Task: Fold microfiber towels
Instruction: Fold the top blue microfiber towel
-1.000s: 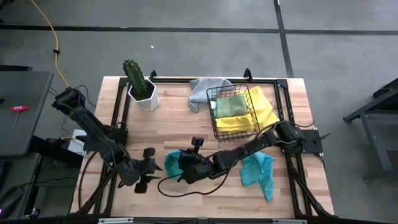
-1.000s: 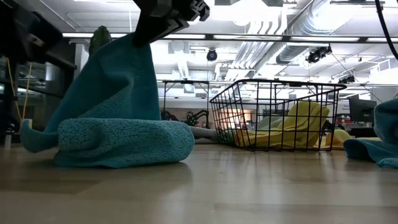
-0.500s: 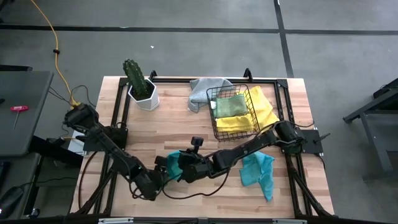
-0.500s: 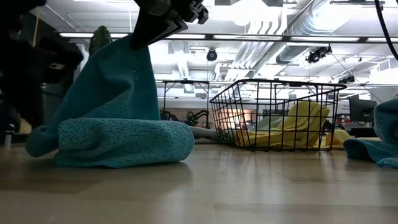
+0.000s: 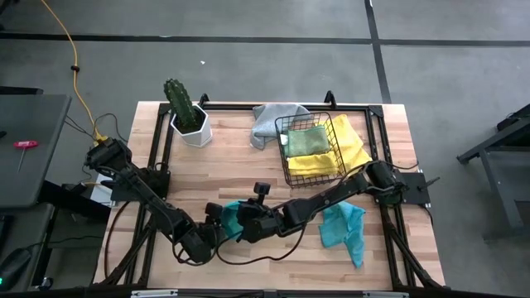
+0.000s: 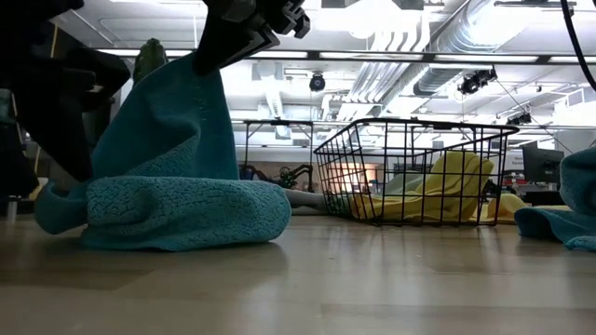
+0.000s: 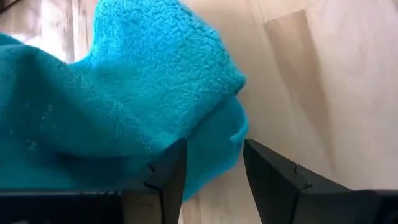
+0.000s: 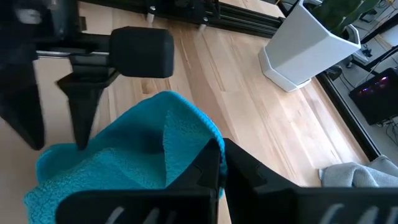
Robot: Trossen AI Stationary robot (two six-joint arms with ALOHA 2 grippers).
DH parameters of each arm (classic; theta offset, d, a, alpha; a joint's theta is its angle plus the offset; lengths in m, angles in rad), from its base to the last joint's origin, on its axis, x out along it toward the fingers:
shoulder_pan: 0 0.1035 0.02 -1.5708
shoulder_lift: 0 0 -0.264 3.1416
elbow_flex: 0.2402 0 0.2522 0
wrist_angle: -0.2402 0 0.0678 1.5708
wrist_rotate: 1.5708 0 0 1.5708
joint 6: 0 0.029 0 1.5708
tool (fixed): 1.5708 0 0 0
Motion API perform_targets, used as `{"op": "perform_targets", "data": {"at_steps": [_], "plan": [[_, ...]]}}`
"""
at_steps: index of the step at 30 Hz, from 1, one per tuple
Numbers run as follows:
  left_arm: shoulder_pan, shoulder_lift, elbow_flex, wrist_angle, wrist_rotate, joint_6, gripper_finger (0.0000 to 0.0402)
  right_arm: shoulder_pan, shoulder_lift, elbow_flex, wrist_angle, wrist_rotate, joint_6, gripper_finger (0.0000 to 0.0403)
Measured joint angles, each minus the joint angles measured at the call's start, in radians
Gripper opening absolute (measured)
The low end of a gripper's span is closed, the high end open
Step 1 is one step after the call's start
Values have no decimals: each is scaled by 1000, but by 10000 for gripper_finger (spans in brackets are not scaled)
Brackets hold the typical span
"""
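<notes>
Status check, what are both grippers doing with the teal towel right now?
Right gripper shut on teal towel, holding one part raised. Left gripper open at towel's low corner, not yet gripping. Second teal towel lies apart; nothing in the way.

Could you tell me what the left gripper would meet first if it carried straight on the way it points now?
Most likely the teal towel. The left gripper has its jaws open, and the towel's edge already lies between them. Bare table lies beside it. The right gripper holds the same towel up.
</notes>
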Motion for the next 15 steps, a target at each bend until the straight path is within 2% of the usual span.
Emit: {"op": "perform_targets", "data": {"at_steps": [7,15], "plan": [[-1,0,-13,46,69,0,150,0,0,0,6,-4,0,0],[15,0,-22,53,65,0,150,0,0,0,8,-15,0,0]]}}
